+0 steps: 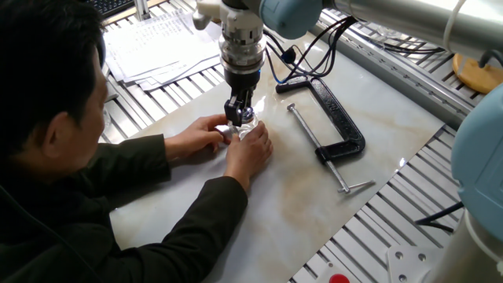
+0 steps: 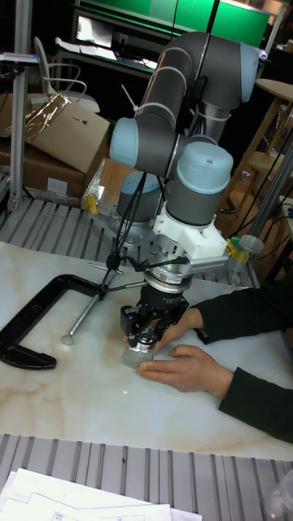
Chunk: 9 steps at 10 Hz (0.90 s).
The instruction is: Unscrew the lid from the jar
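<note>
Marble-patterned worktop (image 1: 299, 189) fills your view, with the UR5 arm (image 2: 175, 155) reaching straight down over its middle. Beside it, a person (image 1: 55, 149) leans in from one edge, both hands cupped around the work: one hand (image 1: 250, 149) and the other hand (image 1: 196, 135) steady the small clear jar (image 2: 135, 356) standing on the stone. Well apart lies a black C-clamp (image 1: 334, 130), flat on its side. Directly above the jar, you see the pincer (image 2: 145, 332) with its fingers drawn in around the shiny lid (image 2: 144, 343), apparently clamped on it.
</note>
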Each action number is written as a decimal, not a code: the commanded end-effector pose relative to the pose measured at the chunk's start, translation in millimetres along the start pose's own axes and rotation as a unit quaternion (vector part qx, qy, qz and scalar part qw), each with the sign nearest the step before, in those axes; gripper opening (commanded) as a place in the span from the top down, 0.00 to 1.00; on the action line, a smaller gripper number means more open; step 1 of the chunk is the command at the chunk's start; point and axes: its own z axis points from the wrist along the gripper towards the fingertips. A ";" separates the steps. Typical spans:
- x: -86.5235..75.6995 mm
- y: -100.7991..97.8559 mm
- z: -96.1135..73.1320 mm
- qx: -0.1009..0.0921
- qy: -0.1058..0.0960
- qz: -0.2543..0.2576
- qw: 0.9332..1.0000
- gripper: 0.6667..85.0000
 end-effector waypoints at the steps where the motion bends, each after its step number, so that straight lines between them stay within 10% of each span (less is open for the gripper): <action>1: -1.8 3.2 -0.9 -0.007 -0.004 -0.001 1.000 1.00; 9: 2.1 2.4 0.3 -0.015 -0.006 -0.035 0.999 1.00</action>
